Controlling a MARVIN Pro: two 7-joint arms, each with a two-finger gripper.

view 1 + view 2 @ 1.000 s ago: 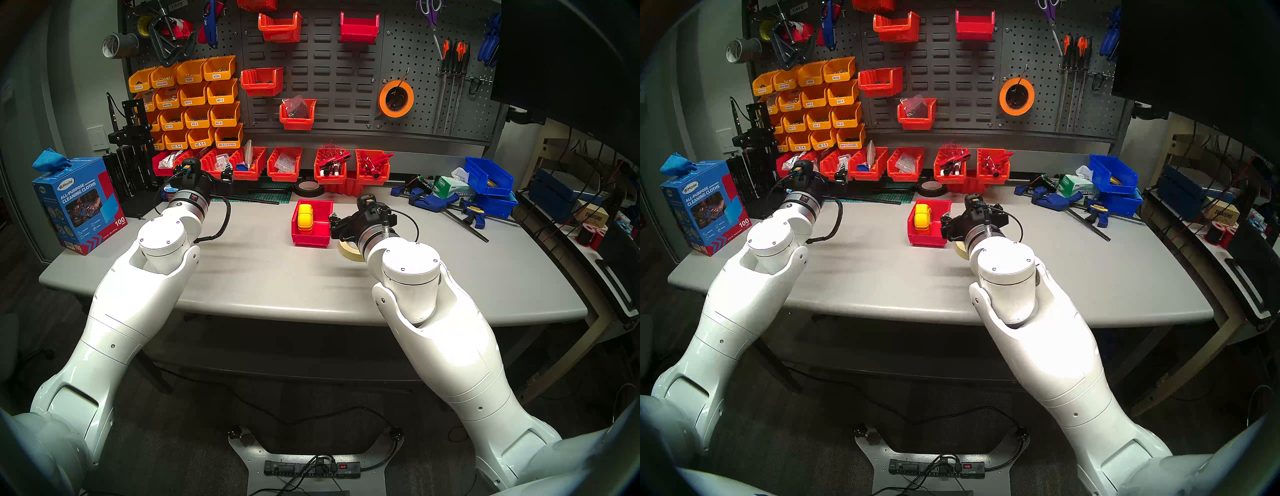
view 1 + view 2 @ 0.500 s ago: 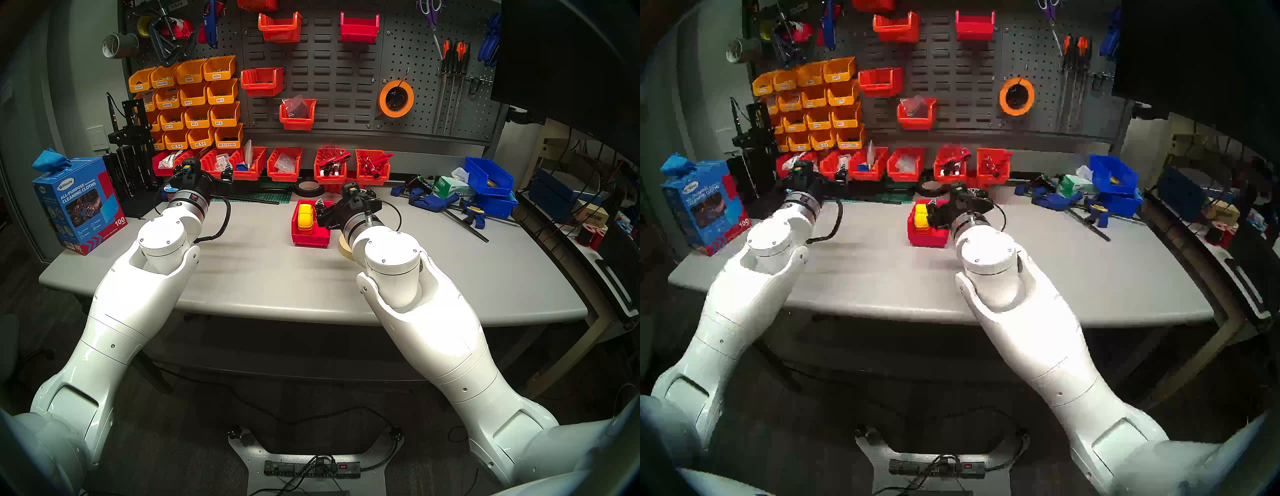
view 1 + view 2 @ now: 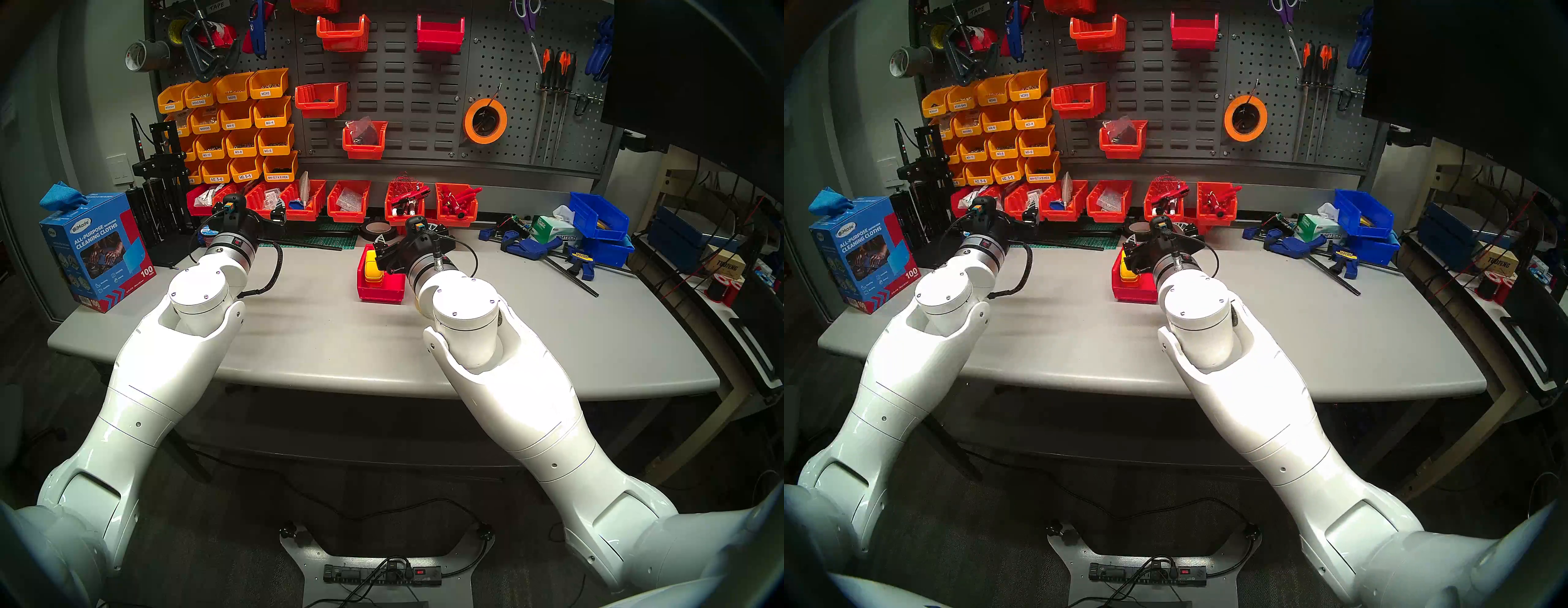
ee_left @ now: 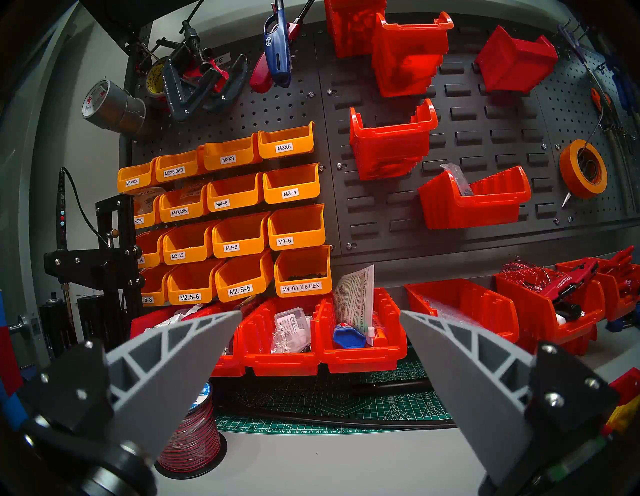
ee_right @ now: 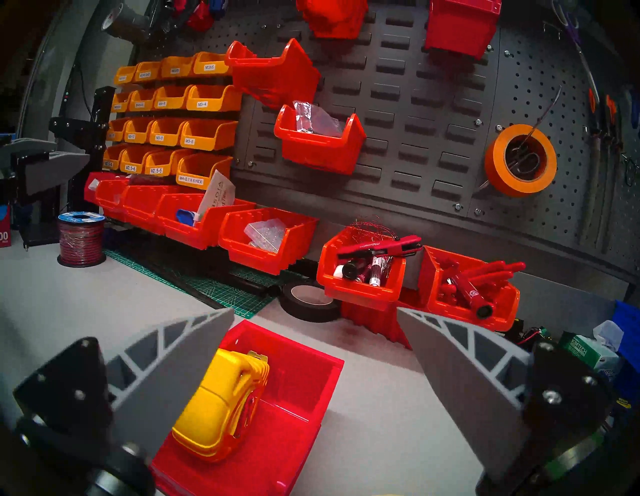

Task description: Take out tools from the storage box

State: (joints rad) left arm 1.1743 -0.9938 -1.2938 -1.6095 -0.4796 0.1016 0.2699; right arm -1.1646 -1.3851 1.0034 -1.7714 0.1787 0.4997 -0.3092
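While right gripper hovers over bin, fingers spread, empty, tape measure lies inside bin against its left wall, below and left of fingertips. Long axis runs front-to-back along bin. Right arm nearer by far; left gripper spread, empty, well apart near back bins. Judgement: shift left, descend to straddle measure's narrow sides.
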